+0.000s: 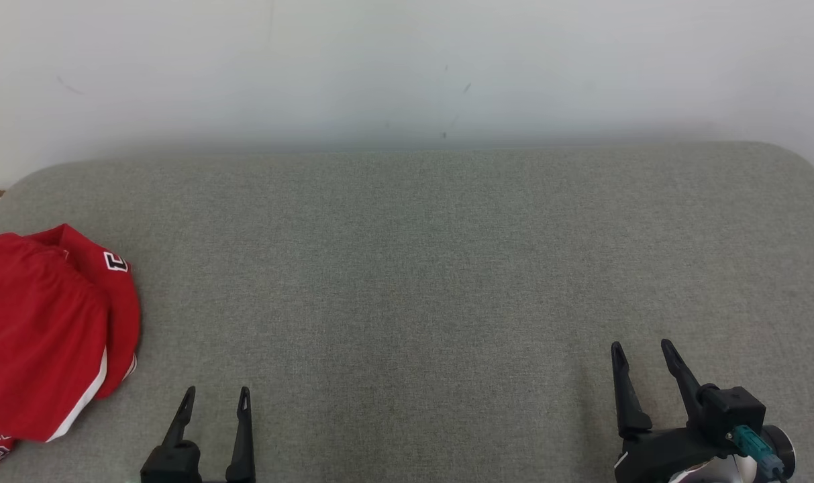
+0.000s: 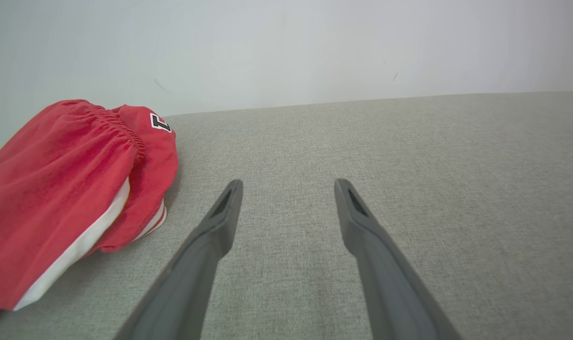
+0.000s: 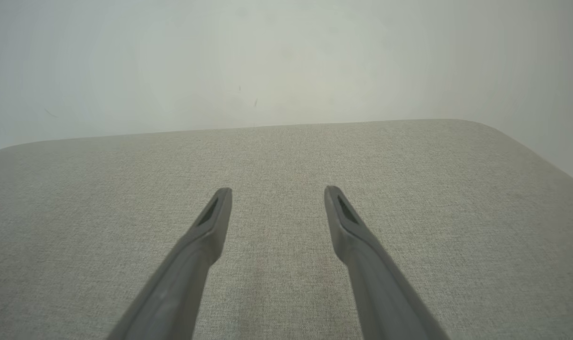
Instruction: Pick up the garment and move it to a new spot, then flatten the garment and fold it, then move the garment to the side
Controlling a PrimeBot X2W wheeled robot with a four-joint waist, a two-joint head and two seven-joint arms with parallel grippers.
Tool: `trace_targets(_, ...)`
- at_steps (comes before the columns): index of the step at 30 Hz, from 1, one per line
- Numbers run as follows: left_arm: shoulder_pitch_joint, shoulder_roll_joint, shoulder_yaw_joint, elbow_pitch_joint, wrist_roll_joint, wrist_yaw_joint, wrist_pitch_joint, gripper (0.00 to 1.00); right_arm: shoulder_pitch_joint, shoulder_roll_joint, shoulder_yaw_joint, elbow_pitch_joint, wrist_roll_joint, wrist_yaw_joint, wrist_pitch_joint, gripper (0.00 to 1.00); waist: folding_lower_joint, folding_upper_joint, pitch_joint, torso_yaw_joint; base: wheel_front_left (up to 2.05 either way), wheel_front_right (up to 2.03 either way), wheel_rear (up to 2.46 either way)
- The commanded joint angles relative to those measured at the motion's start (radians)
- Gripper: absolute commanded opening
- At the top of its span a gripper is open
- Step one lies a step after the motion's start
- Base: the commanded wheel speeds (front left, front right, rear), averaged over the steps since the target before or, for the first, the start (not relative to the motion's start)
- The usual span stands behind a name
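The garment [image 1: 44,335] is red with white trim and a black-and-white patch, lying folded in a bundle at the left edge of the grey padded table [image 1: 420,268]. In the left wrist view the garment [image 2: 64,189] sits to the left of the fingers, apart from them. My left gripper [image 1: 217,399] stands open near the front edge, a little right of the garment, with nothing between its fingers [image 2: 220,222]. My right gripper [image 1: 643,352] is open at the lower right, empty above bare cloth; its fingers [image 3: 206,231] point toward the far edge.
A pale wall [image 1: 407,67] rises just behind the table's far edge. The table's corners are rounded at the back left and back right. Grey cloth stretches from the garment to the right edge.
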Motion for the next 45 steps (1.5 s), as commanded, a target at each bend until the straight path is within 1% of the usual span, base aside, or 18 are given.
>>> trace_targets(1,0.001,0.0,0.002,-0.001,0.003,0.004,-0.005,1.0,0.0,0.002,0.001,-0.003,-0.004,0.001,-0.005,1.0,0.0,-0.0001,0.0,0.0,0.0,0.0,0.0)
trace_targets(12,0.005,-0.005,0.01,0.002,0.007,0.001,-0.004,1.0,-0.003,0.004,0.0,-0.012,-0.005,0.001,-0.003,1.0,0.0,-0.0001,0.002,0.01,0.0,0.0,0.0)
trace_targets(18,0.005,-0.008,0.019,0.005,0.0,0.001,-0.004,1.0,-0.006,0.0,0.029,-0.02,0.01,0.001,-0.003,1.0,0.0,-0.0001,0.005,0.043,0.0,0.0,0.0)
trace_targets(25,0.012,-0.011,0.043,0.007,-0.012,0.004,-0.004,1.0,-0.013,-0.012,0.088,-0.018,0.026,0.001,-0.003,1.0,0.0,-0.0001,0.014,0.13,0.0,0.0,0.0)
trace_targets(30,0.023,-0.014,0.056,0.004,-0.018,-0.011,-0.004,1.0,-0.017,-0.018,0.121,-0.017,0.036,0.001,-0.003,1.0,0.0,-0.0001,0.03,0.216,0.0,0.0,0.0)
trace_targets(37,0.04,-0.019,0.085,0.014,-0.029,-0.01,-0.004,1.0,-0.028,-0.031,0.165,-0.015,0.042,0.001,-0.003,1.0,0.0,-0.0001,0.048,0.333,0.0,0.0,0.0)
trace_targets(38,0.04,-0.019,0.085,0.014,-0.029,-0.01,-0.004,1.0,-0.028,-0.031,0.165,-0.015,0.042,0.001,-0.003,1.0,0.0,-0.0001,0.048,0.333,0.0,0.0,0.0)
trace_targets(39,0.054,-0.02,0.093,0.02,-0.032,-0.01,-0.004,1.0,-0.03,-0.032,0.178,-0.01,0.045,0.001,-0.003,1.0,0.0,-0.0001,0.049,0.353,0.0,0.0,0.0)
trace_targets(45,0.064,-0.022,0.123,0.019,-0.051,-0.012,-0.004,1.0,-0.038,-0.029,0.198,-0.006,0.051,0.001,-0.003,1.0,0.0,-0.0001,0.055,0.371,0.0,0.0,0.0)
